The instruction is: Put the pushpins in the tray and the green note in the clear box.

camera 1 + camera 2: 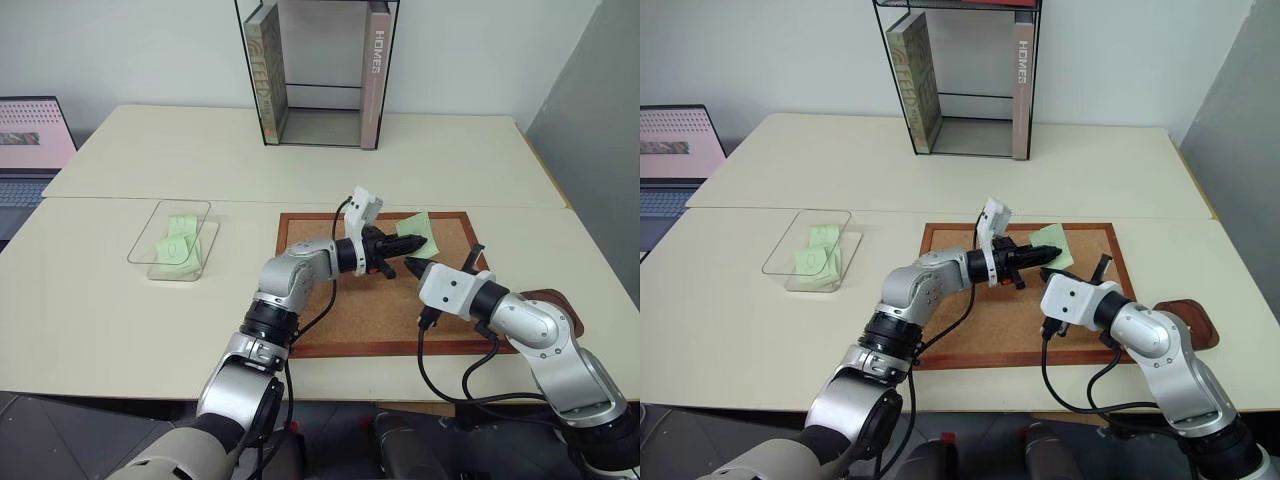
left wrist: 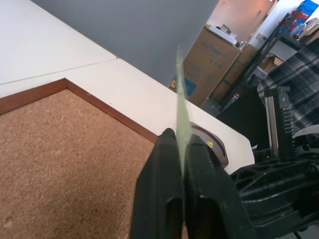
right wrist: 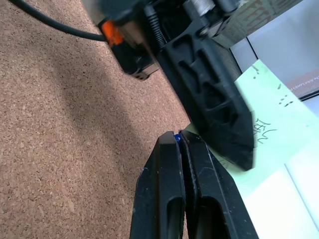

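Left gripper [image 1: 412, 243] clamped on the pale green paper note [image 1: 424, 229] – note held edge-up over the far right corner of the wood-framed cork board [image 1: 330, 300]. Right gripper [image 3: 178, 139] pinched together on a tiny blue-headed pushpin [image 3: 176, 138], tips just beside the note. Glossy reddish-brown tray [image 1: 1193, 322] sits right of the board; clear plastic box [image 1: 165, 232] well left – green slips inside.

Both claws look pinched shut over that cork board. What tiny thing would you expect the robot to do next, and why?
Probably the right claw draws back, pulling the blue-headed pushpin clear. It is shut on that pin at the edge of the green note, which the left claw grips above the cork board. The note could then go to the clear box.
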Robot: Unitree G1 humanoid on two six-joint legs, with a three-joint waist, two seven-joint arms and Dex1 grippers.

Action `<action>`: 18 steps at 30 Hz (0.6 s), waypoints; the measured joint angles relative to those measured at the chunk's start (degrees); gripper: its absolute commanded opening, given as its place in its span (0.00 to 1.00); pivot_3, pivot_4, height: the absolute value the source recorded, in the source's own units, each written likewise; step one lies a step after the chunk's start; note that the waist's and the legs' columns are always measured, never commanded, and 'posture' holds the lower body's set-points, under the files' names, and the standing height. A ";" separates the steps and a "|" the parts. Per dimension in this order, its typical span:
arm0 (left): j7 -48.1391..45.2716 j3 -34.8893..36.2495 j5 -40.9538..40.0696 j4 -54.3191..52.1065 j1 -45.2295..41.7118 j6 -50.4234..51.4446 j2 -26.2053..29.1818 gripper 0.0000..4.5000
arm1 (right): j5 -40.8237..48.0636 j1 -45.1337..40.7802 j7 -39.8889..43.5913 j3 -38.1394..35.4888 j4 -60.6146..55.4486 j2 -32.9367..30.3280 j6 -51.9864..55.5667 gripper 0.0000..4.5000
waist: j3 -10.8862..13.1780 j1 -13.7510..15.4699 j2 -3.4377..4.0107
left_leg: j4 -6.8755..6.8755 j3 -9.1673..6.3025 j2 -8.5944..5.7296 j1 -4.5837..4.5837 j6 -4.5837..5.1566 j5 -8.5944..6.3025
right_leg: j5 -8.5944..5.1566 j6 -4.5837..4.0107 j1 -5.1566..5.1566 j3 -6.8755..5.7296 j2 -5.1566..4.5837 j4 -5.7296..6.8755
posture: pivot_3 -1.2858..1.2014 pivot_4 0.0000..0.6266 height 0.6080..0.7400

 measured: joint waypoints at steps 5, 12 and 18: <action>0.99 0.12 0.62 0.11 0.00 -0.15 0.05 0.01 | -0.10 0.00 -0.01 0.00 -0.52 0.07 -0.05 0.00 | 0.00 0.00 0.00 | 0.00 0.00 0.00 0.00 0.00 0.00 | 0.00 0.00 0.00 0.00 0.00 0.00 | 0.52 0.24 1.00; 3.67 0.39 1.91 0.92 -0.01 -1.98 -0.14 0.01 | -1.29 0.61 -0.08 -0.17 -2.66 -0.50 -1.90 0.00 | 0.00 0.02 0.00 | 0.00 -0.01 0.00 0.00 0.00 0.00 | 0.00 0.00 0.00 -0.01 0.00 0.01 | 0.52 0.24 1.00; 5.84 0.51 4.11 3.26 -0.06 -4.24 -0.36 0.01 | -1.15 5.28 -0.19 -4.25 -7.21 -1.43 -4.03 0.00 | 0.00 0.25 0.00 | 0.00 -0.01 -0.01 0.00 0.00 0.00 | 0.00 0.00 0.01 0.00 0.00 0.00 | 0.52 0.24 1.00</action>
